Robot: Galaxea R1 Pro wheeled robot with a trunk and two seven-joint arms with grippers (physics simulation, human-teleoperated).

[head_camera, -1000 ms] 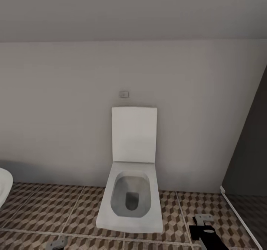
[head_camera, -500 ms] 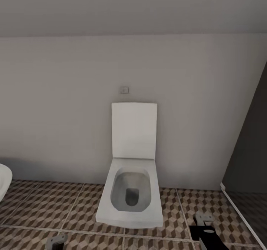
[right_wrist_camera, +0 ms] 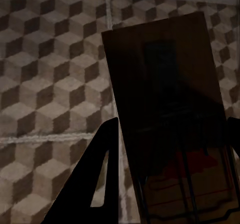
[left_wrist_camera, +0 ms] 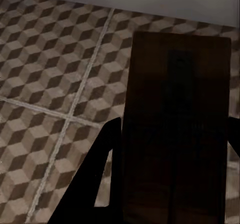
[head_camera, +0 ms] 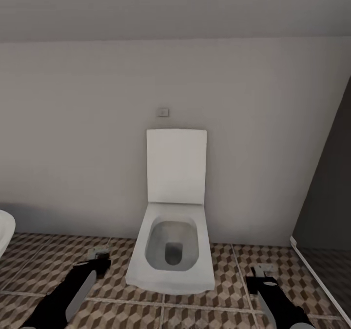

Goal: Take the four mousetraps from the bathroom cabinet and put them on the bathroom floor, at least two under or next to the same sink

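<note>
With the head cam facing the back wall, I see a white square toilet (head_camera: pixel 171 251) w/ its lid up, set against the grey wall (head_camera: pixel 73 138), and a small plate (head_camera: pixel 163 112) on the wall just above the lid. The bathroom floor (head_camera: pixel 48 265) runs across the bottom: cube-pattern tiles, pale grout. A white curved rim (head_camera: pixel 4 231) pokes in at the left edge, can't tell what it belongs to. A dark panel (head_camera: pixel 331 192) stands at the right edge.

Both arms reach in from the bottom of the head view. My left gripper (head_camera: pixel 99 257) sits just left of the toilet base, above the tiles; my right gripper (head_camera: pixel 263 271) sits to the toilet's right, apart from it.

In the left wrist cam, the left gripper is closed around a mousetrap (left_wrist_camera: pixel 175 129): dark brown flat board filling the space btwn the two black fingers (left_wrist_camera: pixel 95 184), dark metal parts faint on its face. Tile floor behind it, a grout cross to one side.

In the right wrist cam, same story: the right gripper clamps a second mousetrap (right_wrist_camera: pixel 167 119) btwn its fingers (right_wrist_camera: pixel 95 179), board slightly tilted, wire parts and a reddish patch visible near the gripper end. Tiles behind, wall edge beyond.

So 2 traps are in hand, one per claw, both held over the floor; can't tell height above it.
</note>
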